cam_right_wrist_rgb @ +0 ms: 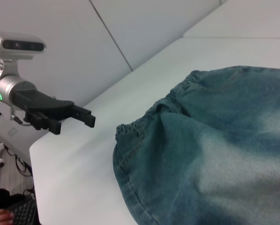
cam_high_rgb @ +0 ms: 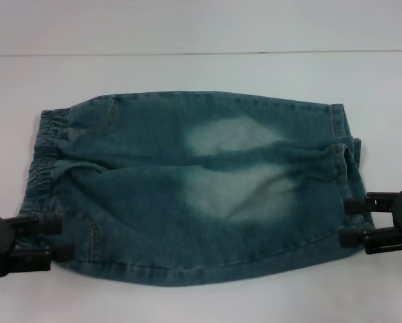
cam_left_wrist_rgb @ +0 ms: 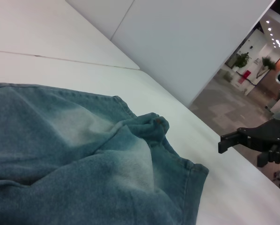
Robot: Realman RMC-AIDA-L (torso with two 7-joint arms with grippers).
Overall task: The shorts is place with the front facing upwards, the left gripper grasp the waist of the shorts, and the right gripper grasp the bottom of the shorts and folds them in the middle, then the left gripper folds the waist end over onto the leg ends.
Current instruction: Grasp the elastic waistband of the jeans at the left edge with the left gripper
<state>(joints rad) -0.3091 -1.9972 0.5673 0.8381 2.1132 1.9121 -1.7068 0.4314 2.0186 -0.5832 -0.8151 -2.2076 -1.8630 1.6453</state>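
The shorts [cam_high_rgb: 194,188] are being displayed flat across the middle of the white table [cam_high_rgb: 201,33], with the puckered waist of the shorts [cam_high_rgb: 43,161] turned toward the robot's left and the leg ends [cam_high_rgb: 345,168] toward its right. The left gripper [cam_high_rgb: 53,237] is being held at the near waist corner, fingers apart, the upper fingertip overlapping the denim. The right gripper [cam_high_rgb: 349,221] is being held at the near hem corner, fingers apart, with fingertips at the fabric's edge.
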